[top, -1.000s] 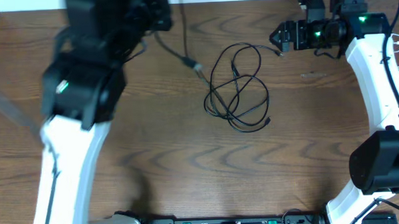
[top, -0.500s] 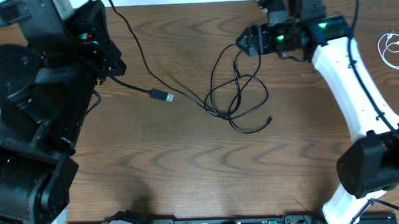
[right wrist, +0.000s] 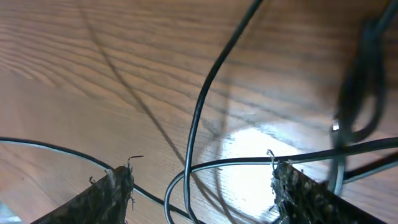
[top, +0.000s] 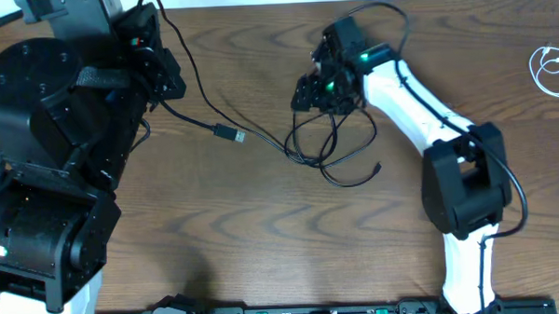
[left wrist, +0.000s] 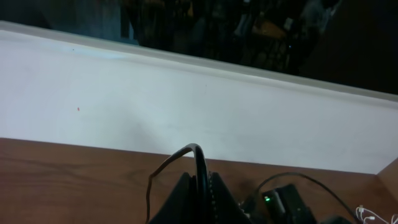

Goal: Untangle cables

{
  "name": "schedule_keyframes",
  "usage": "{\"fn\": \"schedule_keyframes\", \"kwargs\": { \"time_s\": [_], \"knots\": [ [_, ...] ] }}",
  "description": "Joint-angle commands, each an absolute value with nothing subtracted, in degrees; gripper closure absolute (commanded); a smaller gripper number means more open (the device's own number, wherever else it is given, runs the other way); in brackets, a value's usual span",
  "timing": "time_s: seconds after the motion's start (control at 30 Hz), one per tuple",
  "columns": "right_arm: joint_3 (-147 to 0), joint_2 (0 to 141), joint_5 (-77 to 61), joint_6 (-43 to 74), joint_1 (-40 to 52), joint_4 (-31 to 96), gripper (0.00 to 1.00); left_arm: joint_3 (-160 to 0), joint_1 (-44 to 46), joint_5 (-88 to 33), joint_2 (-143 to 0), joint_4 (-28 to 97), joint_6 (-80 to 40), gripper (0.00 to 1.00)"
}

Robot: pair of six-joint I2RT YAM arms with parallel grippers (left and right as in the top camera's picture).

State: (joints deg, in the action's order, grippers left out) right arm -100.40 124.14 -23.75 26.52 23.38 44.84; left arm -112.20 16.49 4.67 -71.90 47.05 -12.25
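Observation:
A tangle of thin black cables [top: 332, 141] lies on the wooden table right of centre. One black cable [top: 195, 74] runs from it up to my left gripper [top: 160, 75], which is shut on it; its plug end [top: 227, 134] hangs in the air. In the left wrist view the cable [left wrist: 198, 163] rises from between the shut fingers [left wrist: 186, 193]. My right gripper [top: 316, 90] is low over the top of the tangle. In the right wrist view it [right wrist: 199, 183] stands open, with black strands [right wrist: 205, 106] crossing between its fingers [right wrist: 112, 193].
A thinner white cable [top: 549, 68] lies coiled at the far right edge of the table. The bulky left arm [top: 47, 165] covers the table's left side. A white wall [left wrist: 186, 118] borders the far edge.
My right arm swung left and down from the far right onto the top of the tangle, its jaws narrowing. The left arm drew back to the left, carrying the hanging plug end leftward.

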Motion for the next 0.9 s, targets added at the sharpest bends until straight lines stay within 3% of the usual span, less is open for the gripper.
{"fn": "schedule_keyframes", "kwargs": {
  "time_s": [0.0, 0.23, 0.47, 0.53, 0.57, 0.67, 0.8, 0.87],
  "knots": [
    [-100.4, 125.7, -23.5, 30.2, 24.6, 45.0, 0.29, -112.5, 16.2, 5.3, -72.2, 47.6, -12.8, 0.92],
    [-100.4, 129.7, -20.8, 33.9, 28.8, 45.2, 0.28, -112.5, 16.2, 5.3, -72.7, 48.0, -12.8, 0.92],
    [-100.4, 132.7, -14.4, 36.1, 32.3, 43.7, 0.37, -112.5, 16.2, 5.3, -72.7, 48.0, -12.8, 0.92],
    [-100.4, 132.9, -14.0, 36.2, 32.3, 41.9, 0.45, -112.5, 16.2, 5.3, -72.7, 48.0, -12.8, 0.92],
    [-100.4, 132.9, -13.8, 36.1, 32.2, 40.7, 0.55, -112.5, 16.2, 5.7, -72.7, 48.0, -12.8, 0.92],
    [-101.9, 132.5, -13.8, 32.6, 31.0, 38.2, 0.65, -112.5, 16.2, 5.7, -73.0, 48.2, -12.8, 0.92],
    [-109.8, 131.9, -14.3, 26.8, 28.4, 44.2, 0.91, -112.4, 16.2, 5.7, -73.9, 50.3, -12.8, 0.92],
    [-114.9, 131.8, -14.5, 23.9, 27.7, 48.6, 0.99, -112.4, 16.2, 6.2, -74.6, 50.8, -12.8, 0.92]
  ]
}}
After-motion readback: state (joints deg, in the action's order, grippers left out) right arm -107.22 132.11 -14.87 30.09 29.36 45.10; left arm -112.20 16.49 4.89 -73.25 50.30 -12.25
